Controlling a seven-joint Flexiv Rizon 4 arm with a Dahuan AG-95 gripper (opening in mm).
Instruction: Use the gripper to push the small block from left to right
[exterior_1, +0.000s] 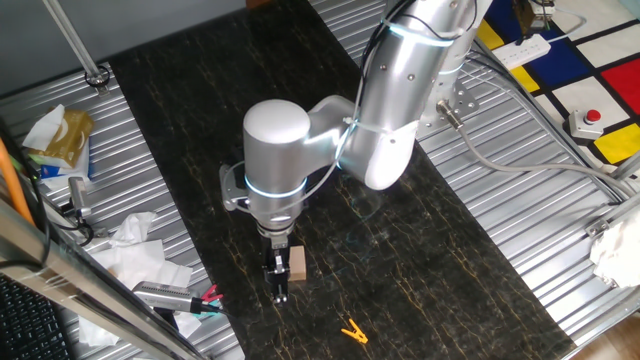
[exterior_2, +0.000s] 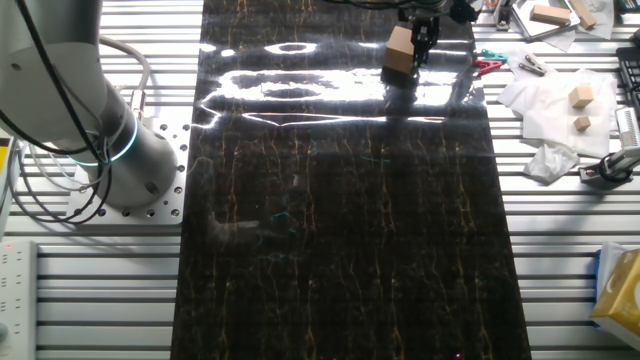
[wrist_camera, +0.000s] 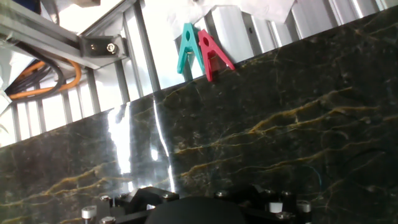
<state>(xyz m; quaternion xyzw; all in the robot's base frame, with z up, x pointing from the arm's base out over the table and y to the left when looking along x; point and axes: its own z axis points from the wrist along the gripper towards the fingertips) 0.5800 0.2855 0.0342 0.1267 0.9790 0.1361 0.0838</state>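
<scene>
the small black two-fingered gripper (exterior_1: 279, 281) at the tip of the silver-grey arm is held a little above the dark marble-patterned mat (exterior_1: 400, 250), pointing straight down. the small light-tan wooden cube (exterior_1: 297, 262) sits at the gripper's 2 o'clock in one fixed view, touching or just beside the fingers; which one cannot be told. finger spacing cannot be told from any view. a tiny orange clip (exterior_1: 353, 331) lies at the cube's 5 o'clock. teal and red clips (wrist_camera: 199, 50) are seen at the mat edge in the hand view.

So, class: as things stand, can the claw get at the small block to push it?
Probably yes: the claw is already low over the marble surface, right beside the small block, with nothing between them.
</scene>
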